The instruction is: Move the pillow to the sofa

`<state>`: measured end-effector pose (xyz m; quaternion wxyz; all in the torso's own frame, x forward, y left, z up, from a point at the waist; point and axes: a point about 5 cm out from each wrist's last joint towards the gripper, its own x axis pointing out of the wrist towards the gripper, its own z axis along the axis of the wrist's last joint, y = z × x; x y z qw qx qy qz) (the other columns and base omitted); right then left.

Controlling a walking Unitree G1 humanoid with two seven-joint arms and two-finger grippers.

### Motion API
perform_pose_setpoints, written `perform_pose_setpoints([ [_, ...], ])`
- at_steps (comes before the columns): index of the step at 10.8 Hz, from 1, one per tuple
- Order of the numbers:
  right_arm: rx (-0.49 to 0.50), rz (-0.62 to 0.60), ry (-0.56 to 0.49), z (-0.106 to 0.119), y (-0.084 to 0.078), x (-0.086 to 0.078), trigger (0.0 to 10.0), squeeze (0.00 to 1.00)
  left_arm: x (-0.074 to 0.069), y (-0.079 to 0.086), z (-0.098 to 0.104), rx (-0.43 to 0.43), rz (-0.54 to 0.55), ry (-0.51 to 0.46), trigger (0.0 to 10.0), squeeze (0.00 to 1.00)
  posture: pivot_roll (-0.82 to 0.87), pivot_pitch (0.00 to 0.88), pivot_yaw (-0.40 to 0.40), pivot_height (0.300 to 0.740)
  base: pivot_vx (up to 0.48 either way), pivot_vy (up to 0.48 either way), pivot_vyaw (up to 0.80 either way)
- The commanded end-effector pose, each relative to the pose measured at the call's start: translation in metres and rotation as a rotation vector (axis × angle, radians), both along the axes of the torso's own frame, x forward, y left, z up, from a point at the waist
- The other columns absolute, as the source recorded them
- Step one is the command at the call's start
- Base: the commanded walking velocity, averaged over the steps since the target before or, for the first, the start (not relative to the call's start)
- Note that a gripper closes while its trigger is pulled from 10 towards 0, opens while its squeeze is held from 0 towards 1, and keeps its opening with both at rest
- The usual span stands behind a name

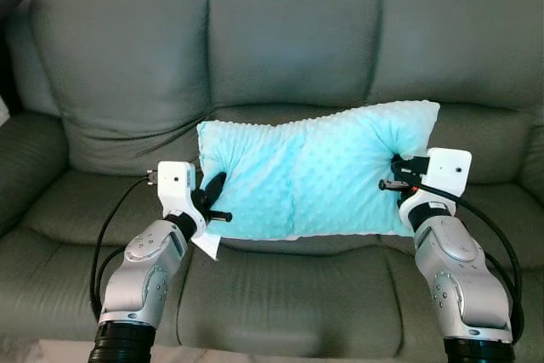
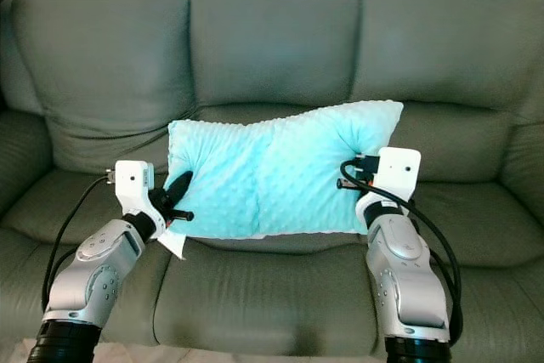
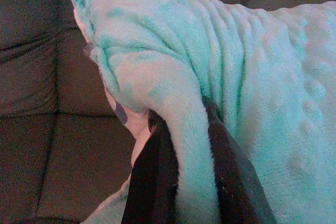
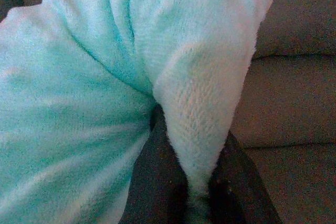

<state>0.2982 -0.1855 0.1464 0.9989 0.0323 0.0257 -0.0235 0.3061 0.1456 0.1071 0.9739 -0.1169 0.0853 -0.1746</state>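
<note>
Pillow [image 1: 319, 172] pinched both ends, over sofa [image 1: 280, 48]

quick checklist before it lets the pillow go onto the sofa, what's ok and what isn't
1. Left gripper has a fold of the pillow pinched between its fingers: ok.
2. Right gripper has a fold at the pillow's other end pinched: ok.
3. Pillow is over the sofa, in front of the middle backrest: ok.
4. Pillow level: not ok, its right end sits higher than its left.
5. Pillow resting on the seat cushion: cannot tell, its lower edge is close to the seat.
6. Seat below free of other things: ok as far as visible.
</note>
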Motion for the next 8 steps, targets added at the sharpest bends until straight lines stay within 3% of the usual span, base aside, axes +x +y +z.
perform_pose_setpoints([
  [1,-0.001,0.001,-0.017,0.005,0.0,0.0,10.0,0.0,-0.001,-0.002,0.004,-0.005,-0.015,-0.016,10.0,0.0,-0.2,0.0,0.017,0.74,0.0,0.0,0.0],
  [5,-0.009,-0.004,-0.007,0.002,-0.001,-0.001,10.0,0.0,-0.001,-0.003,0.001,0.002,-0.018,-0.006,10.0,0.0,-0.2,0.0,0.016,0.74,0.0,0.0,0.0],
  [8,-0.008,-0.069,0.075,-0.024,-0.011,-0.006,10.0,0.0,-0.002,0.002,-0.033,0.11,-0.026,0.083,10.0,0.0,-0.2,0.0,0.03,0.74,0.0,0.0,0.0],
])
